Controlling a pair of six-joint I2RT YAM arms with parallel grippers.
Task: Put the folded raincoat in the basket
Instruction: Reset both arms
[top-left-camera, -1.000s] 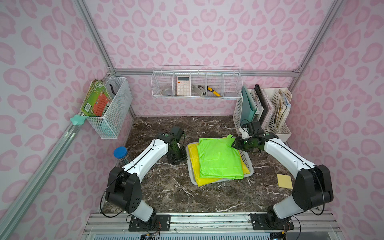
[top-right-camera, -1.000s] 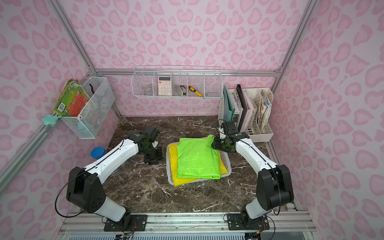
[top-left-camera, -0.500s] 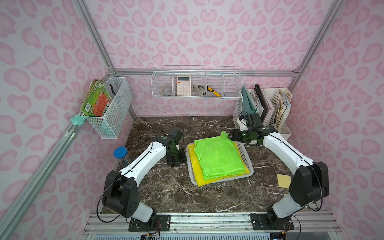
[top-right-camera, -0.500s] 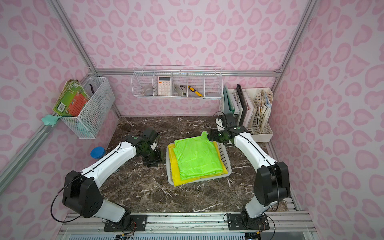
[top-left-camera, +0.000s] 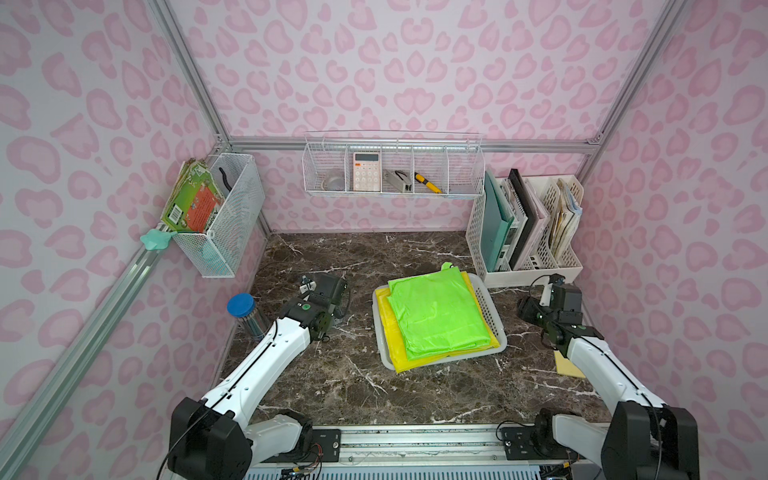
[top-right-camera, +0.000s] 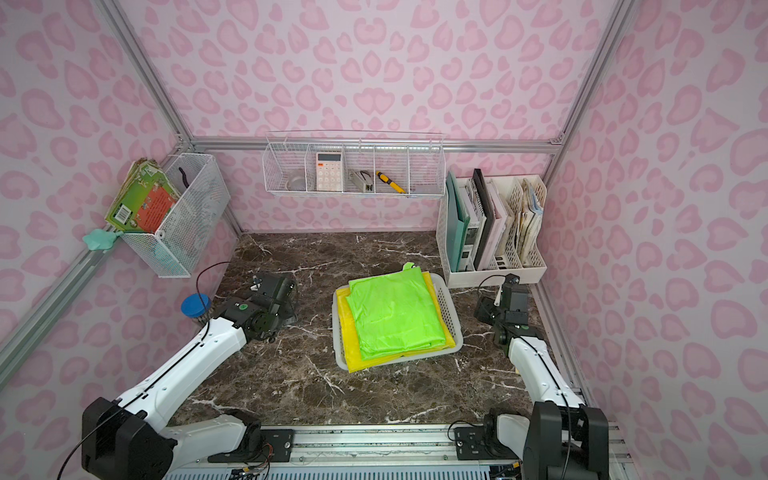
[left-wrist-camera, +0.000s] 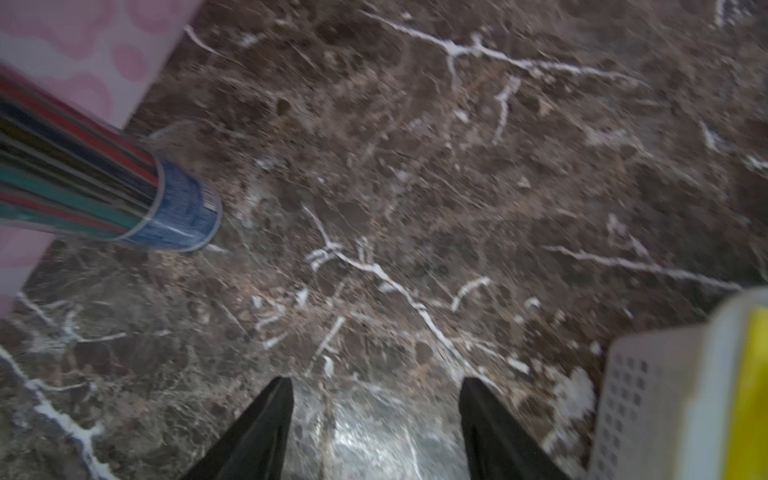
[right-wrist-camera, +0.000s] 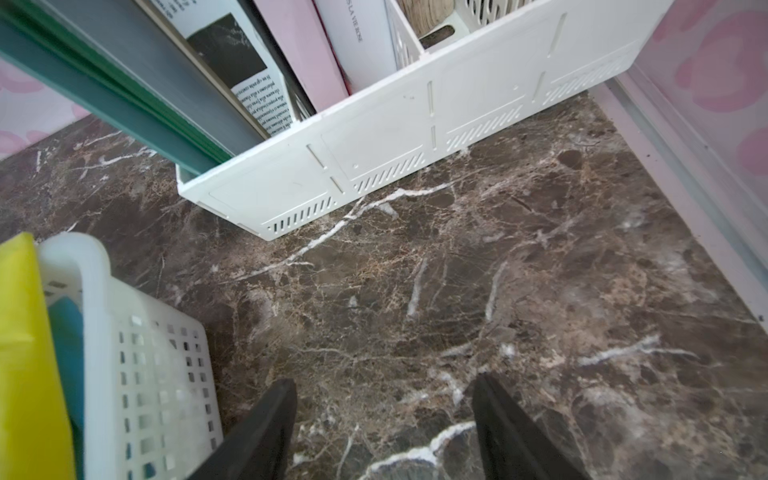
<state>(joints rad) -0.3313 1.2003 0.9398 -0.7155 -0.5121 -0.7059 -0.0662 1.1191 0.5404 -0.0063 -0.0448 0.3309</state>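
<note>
Folded raincoat (top-left-camera: 436, 316) lies in basket (top-left-camera: 490, 318), atop a second folded sheet (top-left-camera: 392, 332). From basket: left gripper (left-wrist-camera: 374, 386) at 9 o'clock, tube (top-left-camera: 241, 305) beyond it. Right gripper (right-wrist-camera: 384, 384) at 3 o'clock, file holder (top-left-camera: 536, 274) at 1 o'clock.

So the right gripper (right-wrist-camera: 384, 380) isn't at the green raincoat (top-left-camera: 436, 316) and its far corner anymore. It's backed way off near the file holder (top-left-camera: 536, 272), jaws spread wider over bare marble (right-wrist-camera: 498, 270). The left gripper (left-wrist-camera: 376, 380) has slid away from the basket (top-left-camera: 490, 305) toward the pen tube (top-left-camera: 245, 311) and opened up too. The raincoat's lifted corner still pokes out past the basket's back edge.
</note>
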